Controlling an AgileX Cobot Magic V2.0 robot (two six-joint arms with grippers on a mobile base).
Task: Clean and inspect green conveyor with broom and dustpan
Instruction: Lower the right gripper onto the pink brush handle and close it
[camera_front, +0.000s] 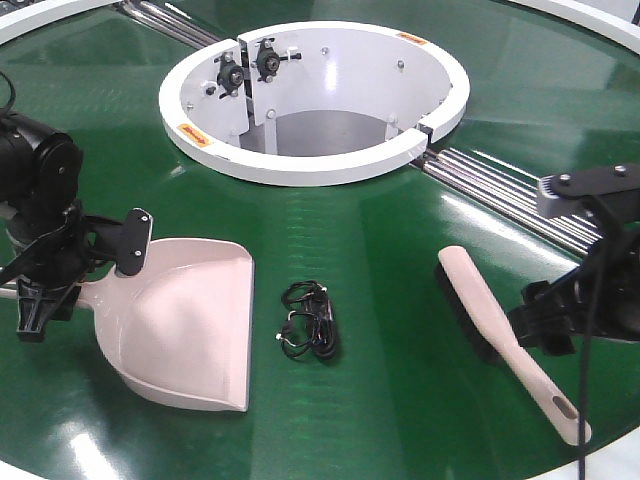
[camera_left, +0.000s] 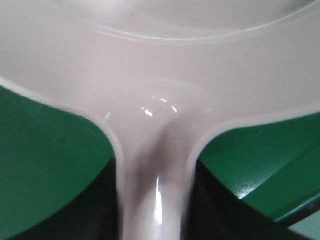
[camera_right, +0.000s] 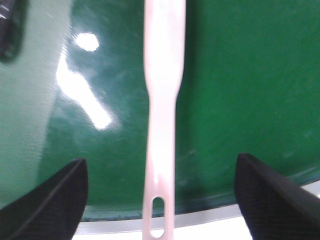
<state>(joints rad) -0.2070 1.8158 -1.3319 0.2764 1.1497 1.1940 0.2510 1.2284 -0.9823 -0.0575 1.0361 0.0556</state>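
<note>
The green conveyor (camera_front: 400, 290) fills the front view, with its white ring hub (camera_front: 310, 100) and silver rails (camera_front: 500, 185). The beige dustpan (camera_front: 190, 320) lies on the belt at the left. My left gripper (camera_front: 48, 290) is shut on its handle; in the left wrist view the handle (camera_left: 155, 200) runs tight between the dark fingers (camera_left: 97, 215). The beige broom (camera_front: 490, 320) lies at the right, black bristles down. My right gripper (camera_front: 545, 325) is open above its handle; in the right wrist view the handle (camera_right: 161, 150) lies midway between the wide-apart fingers (camera_right: 55, 200), untouched.
A small tangled black object (camera_front: 310, 325) lies on the belt between dustpan and broom. The belt's white outer edge (camera_right: 210, 220) runs just below the broom's slot hole. The right arm's grey bracket (camera_front: 585, 190) hangs over the rails.
</note>
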